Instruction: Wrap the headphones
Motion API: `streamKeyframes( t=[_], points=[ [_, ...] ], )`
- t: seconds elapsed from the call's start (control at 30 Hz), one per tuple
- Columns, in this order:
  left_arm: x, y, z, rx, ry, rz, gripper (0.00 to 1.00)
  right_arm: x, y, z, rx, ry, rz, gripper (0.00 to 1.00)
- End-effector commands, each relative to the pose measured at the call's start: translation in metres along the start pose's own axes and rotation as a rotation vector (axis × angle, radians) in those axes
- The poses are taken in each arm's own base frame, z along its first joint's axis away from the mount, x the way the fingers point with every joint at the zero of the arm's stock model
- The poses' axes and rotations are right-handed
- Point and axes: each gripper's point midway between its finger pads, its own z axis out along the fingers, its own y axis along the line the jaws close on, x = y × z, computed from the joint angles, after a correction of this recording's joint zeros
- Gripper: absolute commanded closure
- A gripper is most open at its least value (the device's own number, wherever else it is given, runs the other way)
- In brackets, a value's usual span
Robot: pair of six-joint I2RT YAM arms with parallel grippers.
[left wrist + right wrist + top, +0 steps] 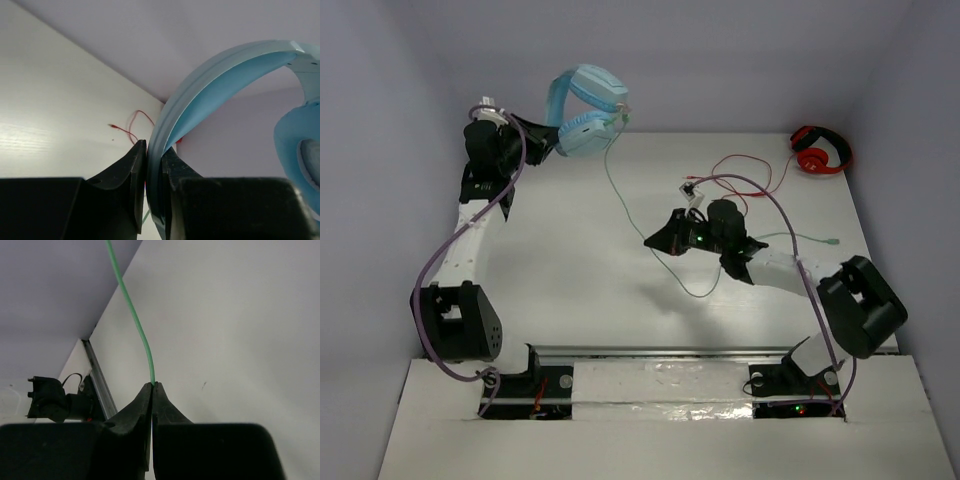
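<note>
Both grippers engaged. Left gripper is clamped on the headband, holding the headphones raised at far left. Right gripper pinches the green cable mid-table (slack trails nearer). Wrap seems about to start. Next: carry cable around the headband without slipping.

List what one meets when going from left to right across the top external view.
left tool → light blue headphones → right tool → red headphones. The green cable stretches across too much of the view to have one place in this order.
</note>
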Motion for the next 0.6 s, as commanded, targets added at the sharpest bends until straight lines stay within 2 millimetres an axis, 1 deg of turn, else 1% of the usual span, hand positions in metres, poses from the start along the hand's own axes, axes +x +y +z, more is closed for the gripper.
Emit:
streamKeyframes(
  t=[0.0,0.07,0.1,0.13,0.17,0.2,0.23,0.27,0.3,0.33,0.37,0.4,0.43,0.47,0.5,0.53,0.57],
  points=[
    [-0.041,-0.047,-0.031,0.123,-0.255,-0.017,1.00,0.002,0.011,-0.005,0.162,0.044,-0.087,1.00],
    [-0.033,-0.041,-0.031,0.098,-0.278,-0.026,1.00,0.004,0.018,-0.008,0.203,0.052,-0.123,1.00],
    [-0.033,-0.034,-0.033,0.069,-0.322,-0.010,1.00,0.008,0.027,-0.010,0.234,0.065,-0.140,1.00],
    [-0.028,-0.028,-0.032,0.030,-0.325,0.008,1.00,0.010,0.032,-0.011,0.243,0.078,-0.161,1.00],
    [-0.014,-0.031,-0.026,0.013,-0.309,0.034,1.00,0.013,0.037,-0.013,0.261,0.093,-0.175,1.00],
    [-0.017,-0.029,-0.024,-0.025,-0.353,0.065,1.00,0.022,0.049,-0.016,0.292,0.136,-0.202,1.00],
    [-0.008,-0.021,-0.020,-0.081,-0.338,0.134,1.00,0.024,0.055,-0.018,0.304,0.161,-0.244,1.00],
    [0.004,-0.022,-0.015,-0.106,-0.319,0.171,1.00,0.026,0.062,-0.020,0.318,0.183,-0.268,1.00],
    [0.003,-0.020,-0.009,-0.152,-0.343,0.207,1.00,0.025,0.078,-0.026,0.342,0.202,-0.301,1.00],
    [0.010,-0.010,-0.007,-0.205,-0.315,0.279,1.00,0.024,0.087,-0.030,0.340,0.214,-0.332,1.00],
    [0.017,-0.005,-0.004,-0.235,-0.297,0.314,1.00,0.020,0.092,-0.034,0.367,0.210,-0.354,1.00],
    [0.026,-0.003,0.000,-0.263,-0.286,0.350,1.00,0.018,0.091,-0.044,0.418,0.224,-0.372,1.00],
    [0.033,0.007,0.000,-0.306,-0.265,0.385,1.00,0.003,0.110,-0.048,0.396,0.193,-0.395,1.00],
    [0.037,0.011,-0.001,-0.327,-0.254,0.435,1.00,0.000,0.119,-0.052,0.390,0.195,-0.408,1.00],
    [0.047,0.017,-0.002,-0.341,-0.234,0.466,1.00,-0.001,0.120,-0.059,0.406,0.214,-0.412,1.00],
    [0.054,0.022,-0.003,-0.362,-0.209,0.494,1.00,-0.006,0.125,-0.063,0.399,0.213,-0.435,1.00],
    [0.060,0.028,-0.005,-0.380,-0.187,0.542,1.00,-0.018,0.136,-0.065,0.383,0.194,-0.446,1.00]
  ],
)
